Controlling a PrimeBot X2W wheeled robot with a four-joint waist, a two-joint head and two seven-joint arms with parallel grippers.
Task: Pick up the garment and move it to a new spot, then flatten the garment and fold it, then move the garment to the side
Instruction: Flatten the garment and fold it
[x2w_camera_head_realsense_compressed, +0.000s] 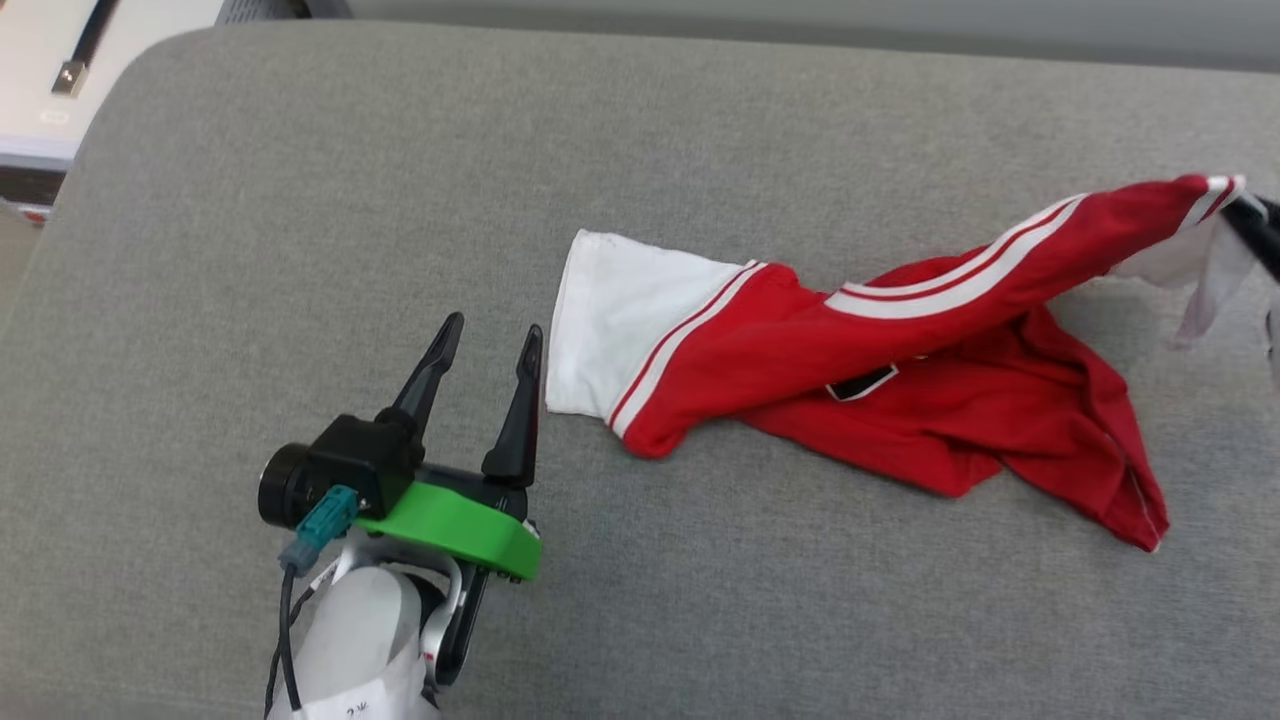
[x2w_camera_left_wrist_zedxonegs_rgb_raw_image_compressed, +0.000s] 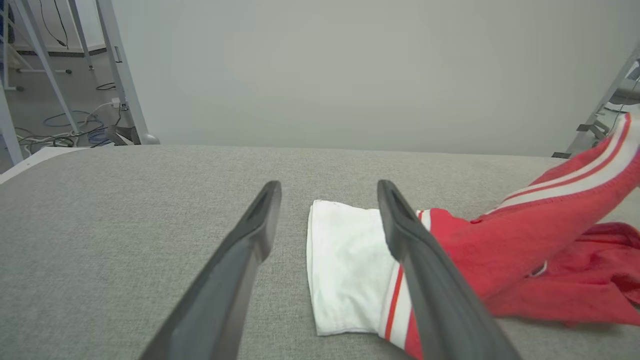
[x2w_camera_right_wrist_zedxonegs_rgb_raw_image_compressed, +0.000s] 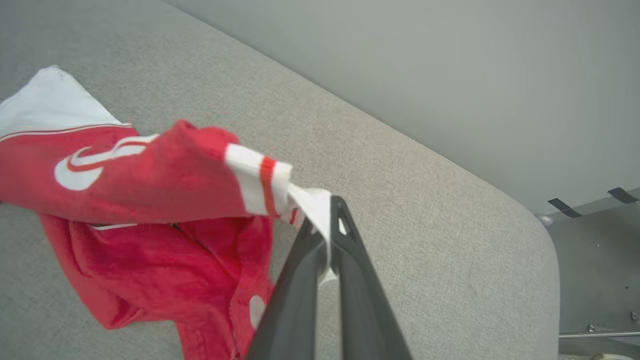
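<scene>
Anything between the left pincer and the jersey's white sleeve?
Nothing visible. The open left pincer sits just beside the white sleeve of the red jersey-style T-shirt; only bare grey fabric surface lies between.

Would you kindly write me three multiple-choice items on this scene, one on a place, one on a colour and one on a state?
1. Where does the flat white sleeve of the garment lie?
A) just beside the fingertips of the left gripper
B) hanging off the cushion's edge
C) tucked under the red body

2. What colour is the cushion beneath it?
A) blue
B) grey
C) brown

3. How is the right gripper?
A) open, apart from the cloth
B) shut on nothing
C) shut on white cloth of the garment

Answers:
1 A, the head view shows the sleeve's edge next to the open fingers.
2 B, grey fabric surrounds the shirt.
3 C, the right wrist view shows white cloth pinched between closed fingers.
</scene>
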